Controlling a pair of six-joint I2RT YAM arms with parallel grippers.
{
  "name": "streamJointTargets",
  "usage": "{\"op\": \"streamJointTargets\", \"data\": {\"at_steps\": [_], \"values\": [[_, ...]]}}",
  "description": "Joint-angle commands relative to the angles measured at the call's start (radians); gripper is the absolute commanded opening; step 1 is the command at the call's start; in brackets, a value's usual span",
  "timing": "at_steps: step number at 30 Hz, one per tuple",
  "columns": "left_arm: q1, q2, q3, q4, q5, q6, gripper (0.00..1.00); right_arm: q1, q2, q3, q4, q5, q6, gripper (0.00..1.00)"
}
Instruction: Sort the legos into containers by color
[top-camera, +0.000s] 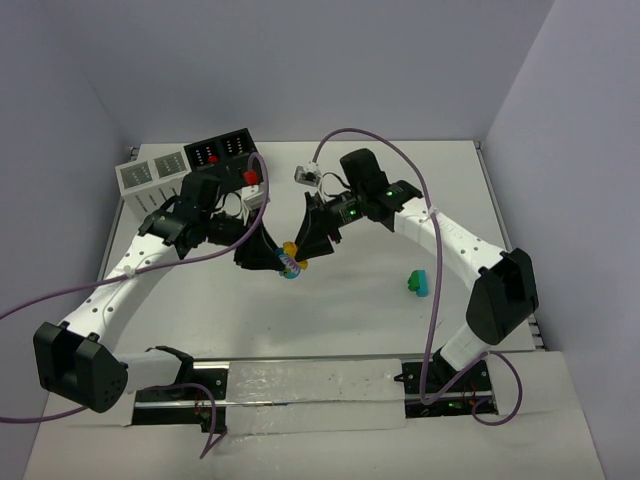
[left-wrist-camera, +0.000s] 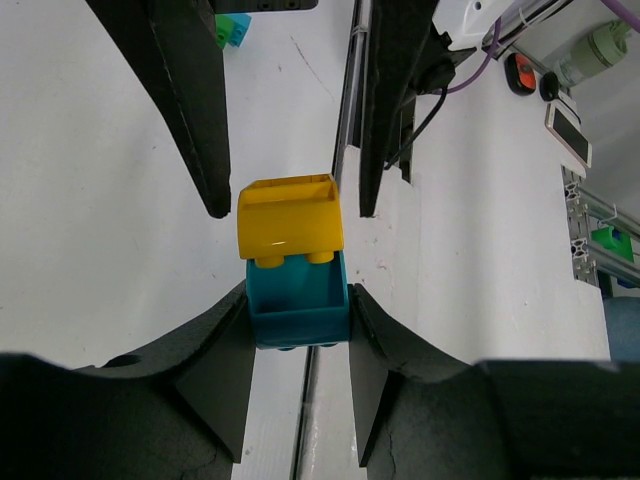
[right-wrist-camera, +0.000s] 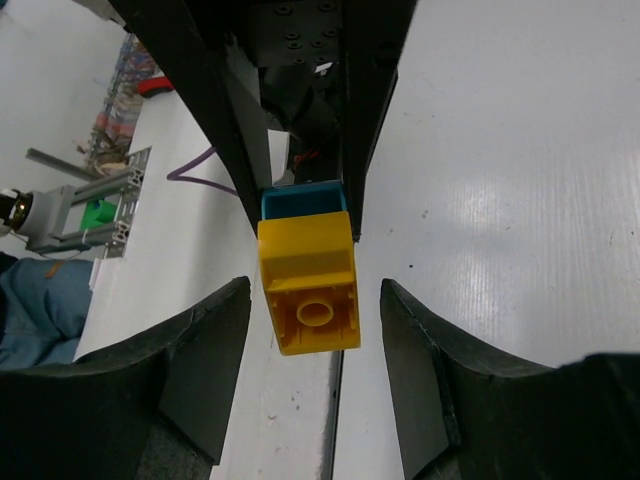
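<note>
Legos clipped together are held over the table, the teal brick pinched by the left gripper, the open right gripper placed astride the yellow brick, seemingly so the colours can be separated.

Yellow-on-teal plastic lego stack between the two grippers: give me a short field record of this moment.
held piece: teal plastic lego brick with yellow plastic lego brick joined to it
left gripper: shut on the teal brick
right gripper: open, fingers flanking the yellow brick, gaps both sides
loose pieces: green and teal legos on white table
containers: black box, white box, back left
</note>
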Motion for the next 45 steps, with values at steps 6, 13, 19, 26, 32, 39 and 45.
{"op": "streamJointTargets", "data": {"at_steps": [6, 13, 19, 26, 32, 39, 45], "values": [[-0.006, 0.000, 0.034, 0.028, 0.024, 0.002, 0.00, 0.020, 0.015, 0.064, -0.039, -0.023, -0.046, 0.42], [-0.001, -0.033, 0.000, 0.027, -0.021, 0.006, 0.00, 0.003, 0.014, 0.075, -0.045, -0.004, -0.040, 0.01], [0.083, -0.082, -0.072, -0.128, -0.069, 0.159, 0.00, -0.137, 0.004, 0.120, -0.004, -0.011, 0.034, 0.00], [0.341, -0.069, -0.057, -0.248, -0.187, 0.316, 0.00, -0.265, -0.013, 0.134, 0.066, 0.112, 0.085, 0.00], [0.602, 0.069, 0.149, -0.054, -0.453, 0.116, 0.00, -0.276, -0.045, 0.082, 0.122, 0.241, 0.097, 0.00], [0.674, 0.307, 0.474, -0.011, -0.717, 0.064, 0.00, -0.272, -0.026, 0.093, 0.101, 0.281, 0.094, 0.00], [0.735, 0.513, 0.705, -0.047, -0.836, 0.043, 0.06, -0.254, -0.023, 0.099, 0.091, 0.295, 0.082, 0.00]]}}
